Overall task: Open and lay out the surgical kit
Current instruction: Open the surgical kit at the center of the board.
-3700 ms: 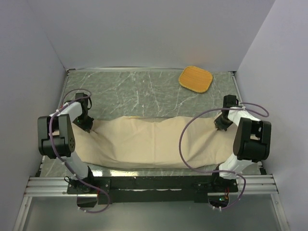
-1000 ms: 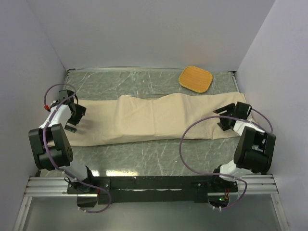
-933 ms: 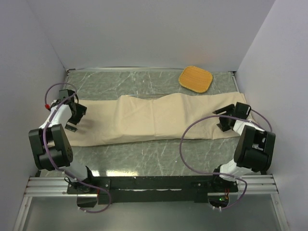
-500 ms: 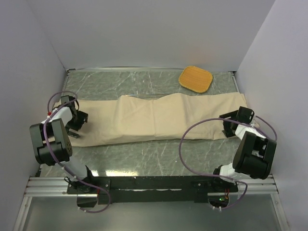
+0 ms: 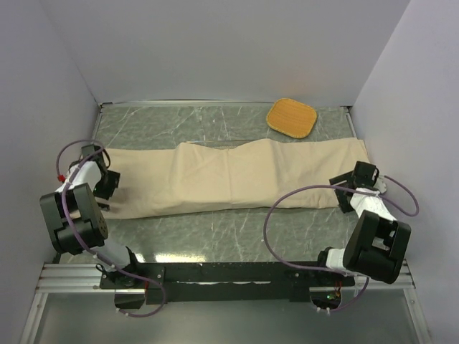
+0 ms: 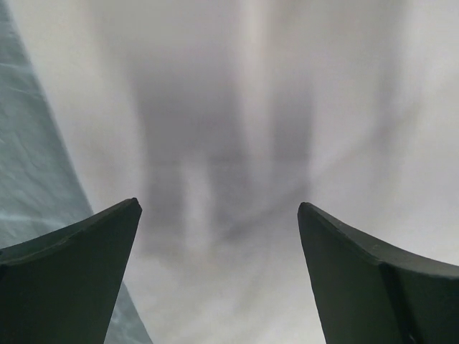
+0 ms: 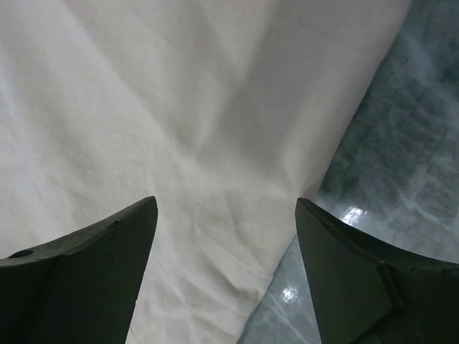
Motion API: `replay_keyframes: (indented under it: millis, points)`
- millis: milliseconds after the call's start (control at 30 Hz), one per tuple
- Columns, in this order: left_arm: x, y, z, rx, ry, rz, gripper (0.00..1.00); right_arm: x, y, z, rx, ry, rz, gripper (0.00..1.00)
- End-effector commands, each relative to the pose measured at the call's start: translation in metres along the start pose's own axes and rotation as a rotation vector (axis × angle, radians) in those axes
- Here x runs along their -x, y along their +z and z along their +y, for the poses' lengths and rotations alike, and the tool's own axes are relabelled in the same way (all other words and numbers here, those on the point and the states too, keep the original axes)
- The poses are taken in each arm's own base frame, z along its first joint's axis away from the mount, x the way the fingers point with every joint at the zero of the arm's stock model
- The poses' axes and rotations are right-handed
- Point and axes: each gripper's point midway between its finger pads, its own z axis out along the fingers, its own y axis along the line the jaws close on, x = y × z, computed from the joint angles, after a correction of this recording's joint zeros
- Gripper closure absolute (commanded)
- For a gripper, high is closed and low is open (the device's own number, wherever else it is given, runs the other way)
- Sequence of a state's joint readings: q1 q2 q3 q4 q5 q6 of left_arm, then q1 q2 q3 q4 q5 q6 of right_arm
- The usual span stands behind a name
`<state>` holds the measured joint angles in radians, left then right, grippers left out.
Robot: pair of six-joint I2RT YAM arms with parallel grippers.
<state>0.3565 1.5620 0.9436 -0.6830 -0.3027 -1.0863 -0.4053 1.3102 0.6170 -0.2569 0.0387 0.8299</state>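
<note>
You have a grey-green, white-veined table (image 5: 215, 122) in front of you, and two things lie on it. The beige wrapping cloth (image 5: 229, 175) stretches across the middle as one long band from 9 o'clock to 3 o'clock. It lies flat, with a doubled layer around the centre and a fold line running toward 6 o'clock. Its 3 o'clock end reaches close to the table's edge. Bare table shows along the 6 o'clock side and again toward 12 o'clock. At about 1 o'clock, near the far edge, the orange woven pad (image 5: 292, 118) lies flat, close to the cloth but not touching it.
</note>
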Motion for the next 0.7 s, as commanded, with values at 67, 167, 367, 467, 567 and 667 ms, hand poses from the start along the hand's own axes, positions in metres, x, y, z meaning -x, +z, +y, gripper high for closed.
replay_keyframes:
  millis: [67,167,367,467,567,667]
  points:
    - [0.001,-0.079,-0.08,-0.141,0.139,-0.136,0.01,-0.012,-0.027,0.036,0.027,-0.272,-0.07,0.11]
    - [-0.018,-0.102,-0.11,-0.168,0.221,-0.149,0.0,-0.025,-0.041,0.052,0.05,-0.406,-0.095,0.04]
    - [-0.064,-0.116,-0.162,-0.202,0.343,-0.143,0.01,-0.05,-0.065,0.081,0.144,-0.615,-0.101,0.0]
    - [-0.083,-0.109,-0.186,-0.21,0.383,-0.111,0.01,-0.061,-0.074,0.091,0.194,-0.681,-0.105,0.0]
    - [-0.1,-0.106,-0.207,-0.218,0.444,-0.092,0.01,-0.074,-0.079,0.094,0.228,-0.735,-0.096,0.0]
    - [-0.115,-0.103,-0.221,-0.222,0.492,-0.081,0.01,-0.085,-0.081,0.093,0.26,-0.777,-0.07,0.0]
